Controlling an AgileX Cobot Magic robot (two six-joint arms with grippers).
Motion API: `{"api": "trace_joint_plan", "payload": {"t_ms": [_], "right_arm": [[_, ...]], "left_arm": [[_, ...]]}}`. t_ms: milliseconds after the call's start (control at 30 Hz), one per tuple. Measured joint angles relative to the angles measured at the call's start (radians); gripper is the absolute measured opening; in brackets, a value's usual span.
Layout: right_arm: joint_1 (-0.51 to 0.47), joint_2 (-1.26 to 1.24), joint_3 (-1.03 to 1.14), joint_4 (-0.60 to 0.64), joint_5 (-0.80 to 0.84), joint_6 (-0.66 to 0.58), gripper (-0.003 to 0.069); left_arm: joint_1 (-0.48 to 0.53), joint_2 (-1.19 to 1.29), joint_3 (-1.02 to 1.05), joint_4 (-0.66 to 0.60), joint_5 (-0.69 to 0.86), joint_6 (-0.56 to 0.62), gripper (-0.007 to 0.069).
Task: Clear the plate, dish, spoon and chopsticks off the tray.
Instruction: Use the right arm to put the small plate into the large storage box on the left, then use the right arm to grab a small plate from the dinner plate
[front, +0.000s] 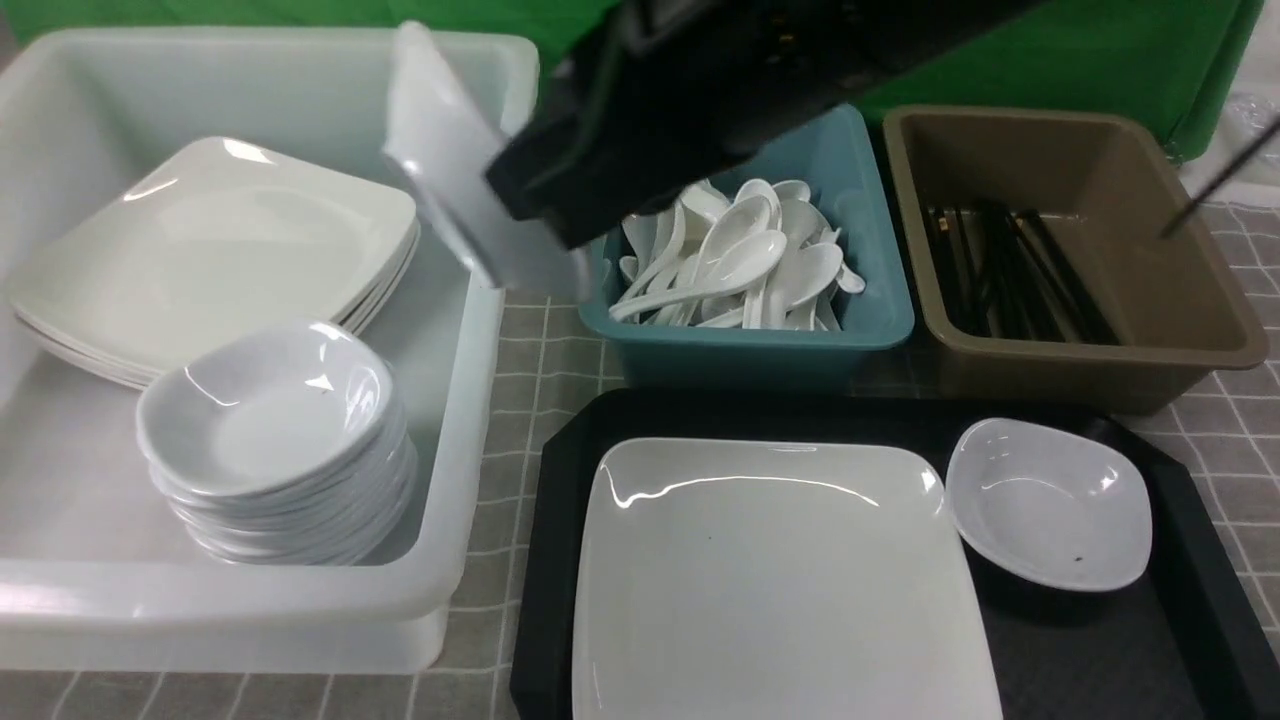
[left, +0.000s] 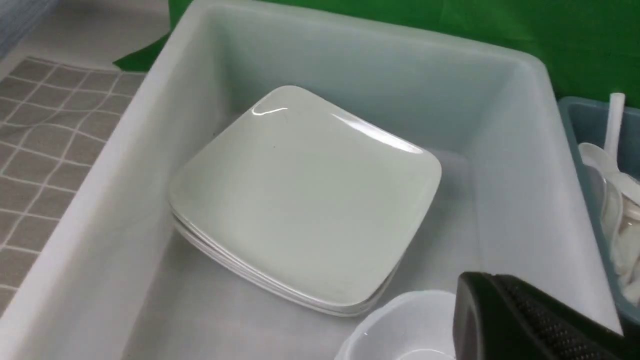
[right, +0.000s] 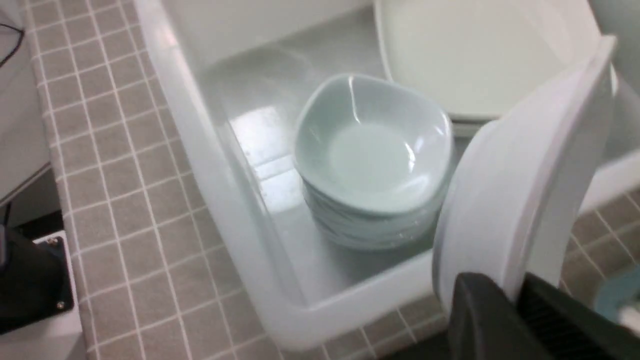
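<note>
The large white square plate (front: 770, 580) lies on the black tray (front: 1100, 650), and a small white dish (front: 1050, 505) sits beside it at the tray's back right. No spoon or chopsticks show on the visible part of the tray. My right gripper (front: 530, 200) (right: 512, 287) is shut on the rim of another white dish (front: 440, 150) (right: 520, 175). It holds that dish on edge above the right wall of the white bin (front: 470, 400). My left gripper (left: 492, 280) is shut and empty, hovering over the same bin; it does not show in the front view.
Inside the white bin are a stack of square plates (front: 220, 250) (left: 305, 195) and a stack of small dishes (front: 280, 440) (right: 372, 160). Behind the tray, a teal bin (front: 860, 330) holds several white spoons. A brown bin (front: 1180, 330) holds several black chopsticks.
</note>
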Motion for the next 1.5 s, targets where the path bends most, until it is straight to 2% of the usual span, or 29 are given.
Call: {"api": "trace_joint_plan", "payload": {"t_ms": [67, 200, 433, 633, 733, 800, 933, 1033, 1133, 1200, 1267, 1333, 1400, 1500], "right_arm": [[0.036, 0.054, -0.046, 0.001, -0.019, -0.015, 0.0066], [0.097, 0.165, -0.105, -0.05, -0.071, -0.049, 0.0066], [0.161, 0.262, -0.112, -0.133, -0.175, -0.108, 0.0066], [0.166, 0.312, -0.117, -0.147, -0.235, -0.122, 0.0086], [0.169, 0.324, -0.117, -0.152, -0.247, -0.127, 0.016], [0.172, 0.326, -0.118, -0.155, -0.244, -0.127, 0.0255], [0.175, 0.326, -0.118, -0.155, -0.215, -0.129, 0.039], [0.175, 0.316, -0.118, -0.186, -0.159, -0.119, 0.0411], [0.174, 0.28, -0.118, -0.318, -0.064, -0.03, 0.0374], [0.161, 0.219, -0.118, -0.523, 0.045, 0.092, 0.0252], [0.128, 0.161, -0.12, -0.655, 0.138, 0.166, 0.0118], [0.065, 0.117, -0.123, -0.716, 0.231, 0.211, 0.0062], [-0.038, 0.054, -0.098, -0.689, 0.287, 0.24, 0.0036], [-0.223, -0.032, 0.018, -0.509, 0.287, 0.231, 0.0031]], "left_arm": [[0.013, -0.02, 0.0, -0.082, 0.036, 0.064, 0.0004], [0.014, -0.032, 0.0, -0.141, 0.183, 0.089, 0.0004], [0.014, -0.018, 0.0, -0.058, 0.279, 0.03, 0.0004], [0.014, -0.018, 0.0, -0.044, 0.316, 0.024, 0.0004], [0.014, -0.018, 0.0, -0.04, 0.316, 0.024, 0.0004], [0.014, -0.018, 0.0, -0.04, 0.316, 0.024, 0.0004], [0.014, -0.018, 0.0, -0.04, 0.316, 0.025, 0.0004], [0.014, -0.018, 0.0, -0.048, 0.315, 0.055, 0.0004], [0.014, -0.017, 0.0, -0.086, 0.311, 0.119, 0.0004], [0.014, -0.004, 0.0, -0.167, 0.299, 0.191, 0.0004], [0.014, 0.023, 0.0, -0.258, 0.295, 0.268, 0.0004], [0.014, 0.057, 0.0, -0.332, 0.295, 0.329, 0.0004], [0.014, 0.111, 0.0, -0.41, 0.298, 0.388, 0.0004], [0.014, 0.172, 0.0, -0.451, 0.305, 0.425, 0.0004]]}}
